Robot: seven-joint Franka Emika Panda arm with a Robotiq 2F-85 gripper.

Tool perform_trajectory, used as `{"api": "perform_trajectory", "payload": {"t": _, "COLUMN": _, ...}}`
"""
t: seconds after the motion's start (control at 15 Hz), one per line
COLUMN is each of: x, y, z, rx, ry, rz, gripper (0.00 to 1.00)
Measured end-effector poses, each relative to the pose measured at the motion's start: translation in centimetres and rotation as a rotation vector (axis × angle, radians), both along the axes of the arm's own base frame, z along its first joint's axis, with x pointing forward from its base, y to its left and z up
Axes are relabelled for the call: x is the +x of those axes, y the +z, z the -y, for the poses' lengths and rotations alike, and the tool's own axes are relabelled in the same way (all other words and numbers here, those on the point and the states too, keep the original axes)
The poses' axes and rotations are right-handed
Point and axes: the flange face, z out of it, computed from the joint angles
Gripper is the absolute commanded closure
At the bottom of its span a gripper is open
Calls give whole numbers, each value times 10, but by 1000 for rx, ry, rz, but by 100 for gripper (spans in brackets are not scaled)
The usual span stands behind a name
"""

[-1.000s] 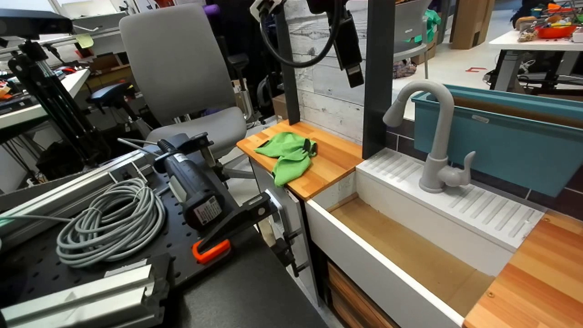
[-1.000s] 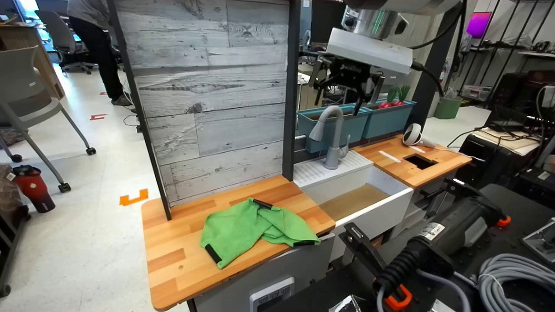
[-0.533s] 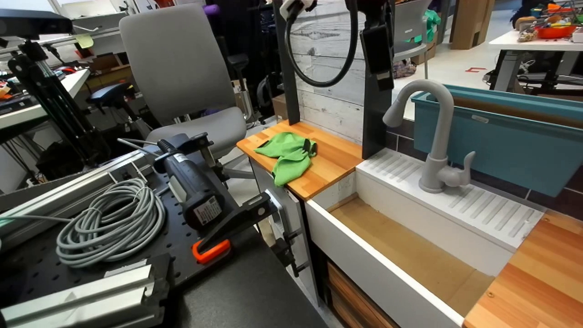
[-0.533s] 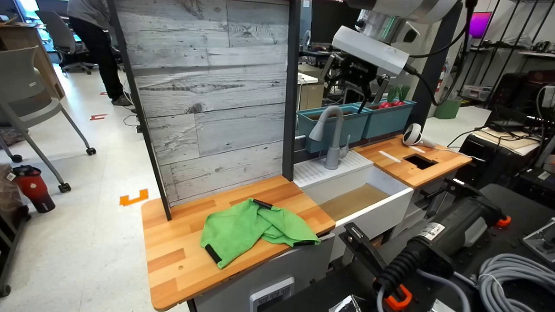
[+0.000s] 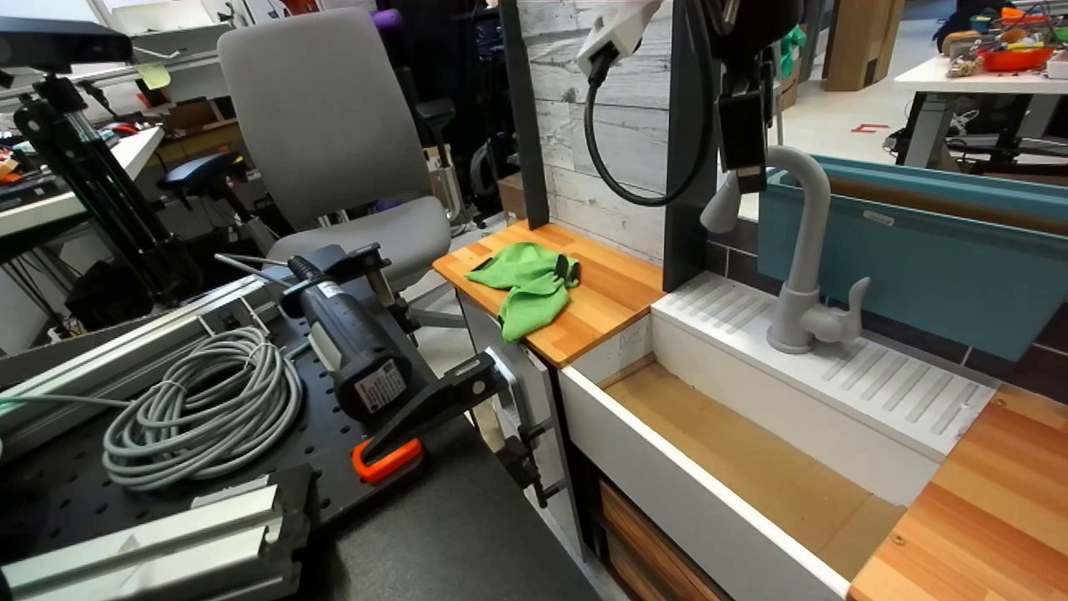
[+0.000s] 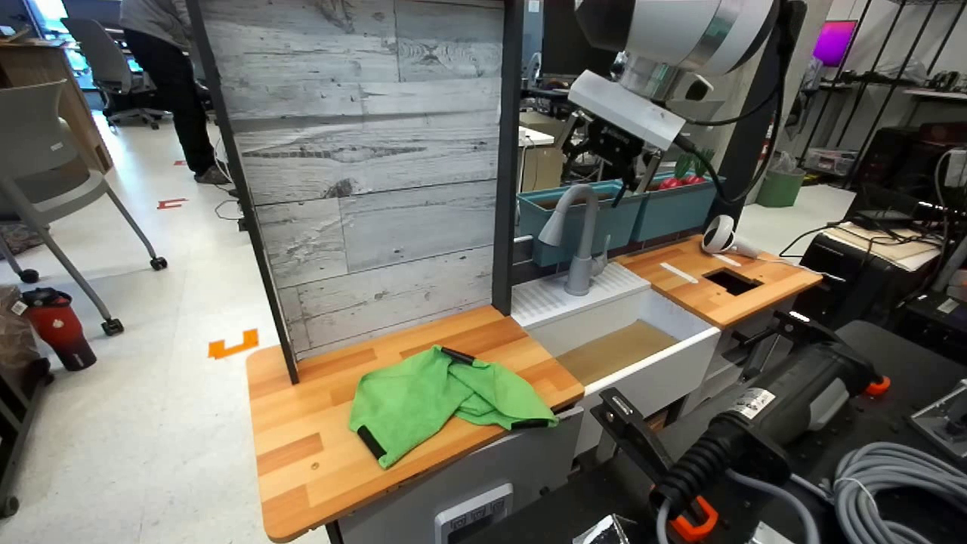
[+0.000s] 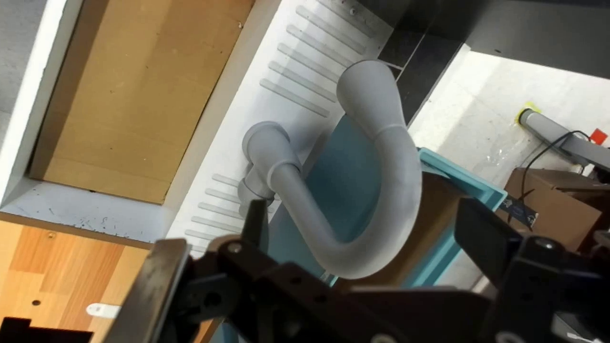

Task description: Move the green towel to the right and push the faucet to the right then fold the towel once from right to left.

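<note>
Likely step: rightward push | my gripper (image 7: pixel 364 209): spread wide, holding nothing, near gooseneck faucet (image 5: pixel 807 240) | green towel (image 6: pixel 423 400): crumpled on wooden tabletop (image 6: pixel 306 419) beside sink (image 5: pixel 667 488) | I should press well out along the spout (image 7: pixel 374 97), slowly, for leverage

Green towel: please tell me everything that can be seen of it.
The green towel looks like thin cloth, with black strips along parts of its edge. It lies rumpled, with folds, on the wooden countertop beside the sink, one end reaching the countertop's edge. Only the countertop is seen touching it; its underside is hidden.
</note>
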Motion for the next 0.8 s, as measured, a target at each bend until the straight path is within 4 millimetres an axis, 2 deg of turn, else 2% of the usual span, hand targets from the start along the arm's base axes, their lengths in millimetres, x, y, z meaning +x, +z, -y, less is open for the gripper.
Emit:
{"api": "perform_trajectory", "payload": {"t": 0.13, "x": 6, "y": -9, "z": -7, "rx": 7, "ry": 10, "rz": -3, "gripper": 0}}
{"api": "perform_trajectory", "payload": {"t": 0.2, "x": 9, "y": -13, "z": -11, "rx": 11, "ry": 16, "rz": -3, "gripper": 25}}
{"api": "perform_trajectory", "payload": {"t": 0.27, "x": 12, "y": -17, "z": -16, "rx": 16, "ry": 23, "rz": -3, "gripper": 26}}
{"api": "perform_trajectory", "payload": {"t": 0.53, "x": 21, "y": -27, "z": -34, "rx": 35, "ry": 46, "rz": -2, "gripper": 59}}
{"api": "perform_trajectory", "payload": {"t": 0.8, "x": 22, "y": -29, "z": -36, "rx": 40, "ry": 49, "rz": -2, "gripper": 89}}
